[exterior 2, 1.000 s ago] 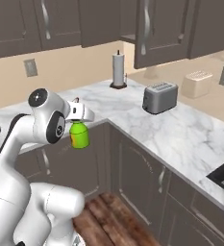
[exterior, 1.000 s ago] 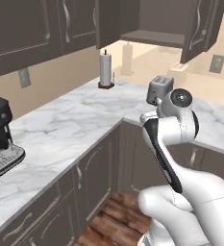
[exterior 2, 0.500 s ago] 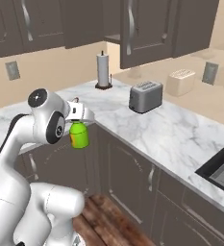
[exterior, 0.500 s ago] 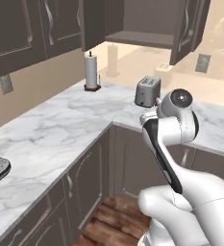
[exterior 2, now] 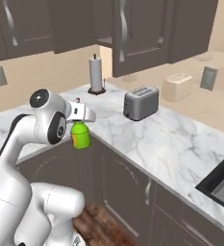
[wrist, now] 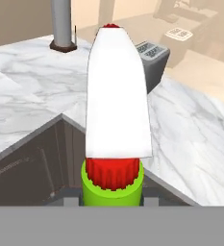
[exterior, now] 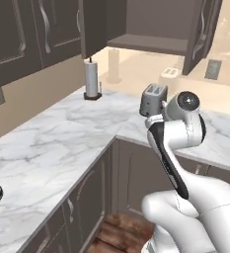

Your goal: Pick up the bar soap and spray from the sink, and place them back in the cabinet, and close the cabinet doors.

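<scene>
Gripping the green spray bottle (exterior 2: pixel 80 135) by its neck below the red-and-white nozzle, the gripper (exterior 2: pixel 80 126) holds it in the air in front of the marble corner counter (exterior 2: pixel 180 144) — beyond stand a silver toaster (exterior 2: pixel 141 102) and a paper-towel holder (exterior 2: pixel 96 74), under the open dark brown cabinet (exterior: pixel 151 24).

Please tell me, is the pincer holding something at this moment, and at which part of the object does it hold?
Yes: the pincer holds the spray, the green bottle, at its upper end near the red-and-white nozzle. The fingertips themselves are hidden.
</scene>
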Controlling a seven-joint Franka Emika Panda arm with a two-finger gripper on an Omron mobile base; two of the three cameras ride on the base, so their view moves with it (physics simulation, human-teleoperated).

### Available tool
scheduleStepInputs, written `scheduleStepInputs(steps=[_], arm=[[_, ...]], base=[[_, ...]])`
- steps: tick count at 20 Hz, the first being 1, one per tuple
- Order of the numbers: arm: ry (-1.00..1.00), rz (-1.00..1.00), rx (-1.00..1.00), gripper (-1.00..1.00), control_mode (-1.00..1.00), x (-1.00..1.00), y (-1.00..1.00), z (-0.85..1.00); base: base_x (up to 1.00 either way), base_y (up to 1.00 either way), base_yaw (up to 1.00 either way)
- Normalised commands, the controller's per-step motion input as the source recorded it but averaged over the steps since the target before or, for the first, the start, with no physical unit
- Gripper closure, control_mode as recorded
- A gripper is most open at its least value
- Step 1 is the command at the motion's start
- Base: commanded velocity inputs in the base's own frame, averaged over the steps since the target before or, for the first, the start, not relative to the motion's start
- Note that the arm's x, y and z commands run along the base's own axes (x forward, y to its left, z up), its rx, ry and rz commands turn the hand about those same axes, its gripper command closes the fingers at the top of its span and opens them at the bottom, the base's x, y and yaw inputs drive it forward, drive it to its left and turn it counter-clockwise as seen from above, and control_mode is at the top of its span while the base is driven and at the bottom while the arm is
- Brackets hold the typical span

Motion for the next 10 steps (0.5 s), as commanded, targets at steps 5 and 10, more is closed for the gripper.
scheduleStepInputs(steps=[5,10], arm=[[0.0,0.0,0.0,1.0,1.0,0.0,0.0,0.0],[0.0,0.0,0.0,1.0,1.0,0.0,0.0,0.0]], base=[[0.7,0.1,0.0],[0.7,0.0,0.0]])
